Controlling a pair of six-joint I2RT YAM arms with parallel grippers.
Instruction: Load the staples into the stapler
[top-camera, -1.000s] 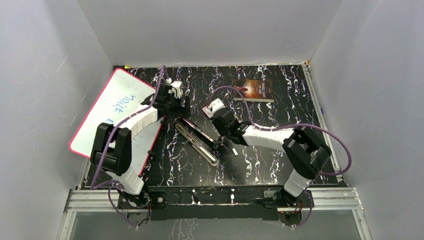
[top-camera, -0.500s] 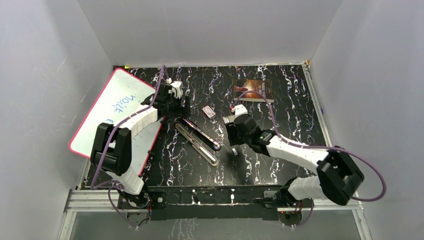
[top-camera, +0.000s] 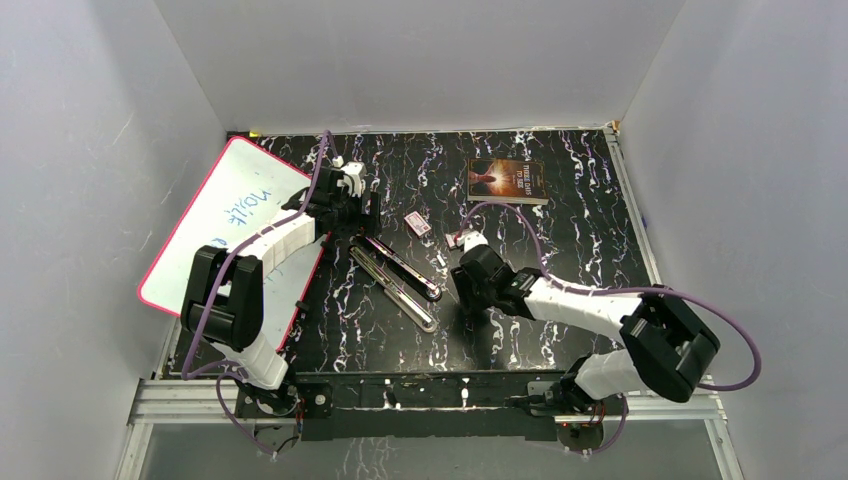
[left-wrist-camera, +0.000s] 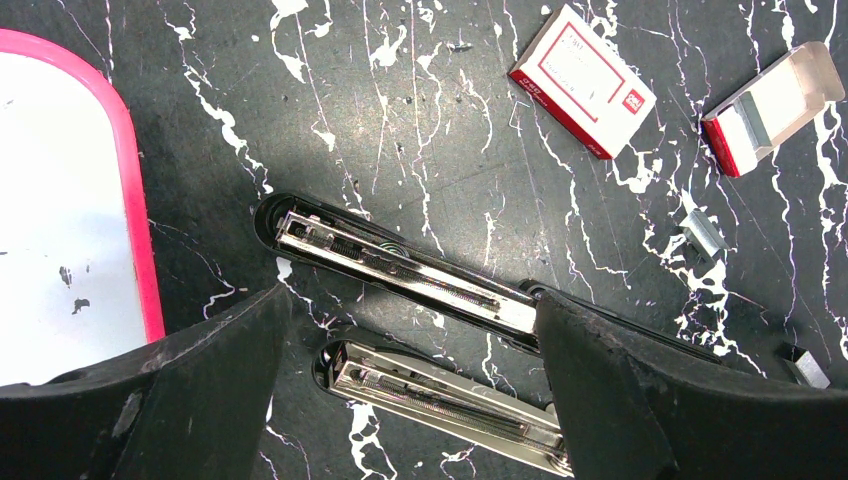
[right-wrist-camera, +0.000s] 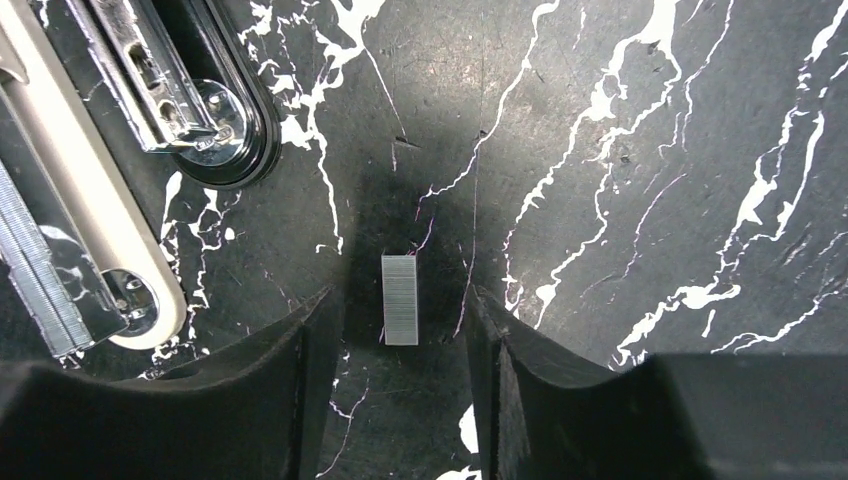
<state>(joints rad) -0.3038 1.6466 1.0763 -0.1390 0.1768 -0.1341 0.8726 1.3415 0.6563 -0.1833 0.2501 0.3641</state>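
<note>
Right tool (right-wrist-camera: 403, 310) straddles one staple strip (right-wrist-camera: 400, 298); two staplers (left-wrist-camera: 400, 265), two boxes (left-wrist-camera: 582, 80) nearby.

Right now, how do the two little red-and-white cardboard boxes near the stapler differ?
The closed red-and-white cardboard box is shut; the open red-and-white cardboard box has its flap out. The closed box shows a red-framed label, the open box silvery staples inside. Both lie on the black marbled table.
</note>
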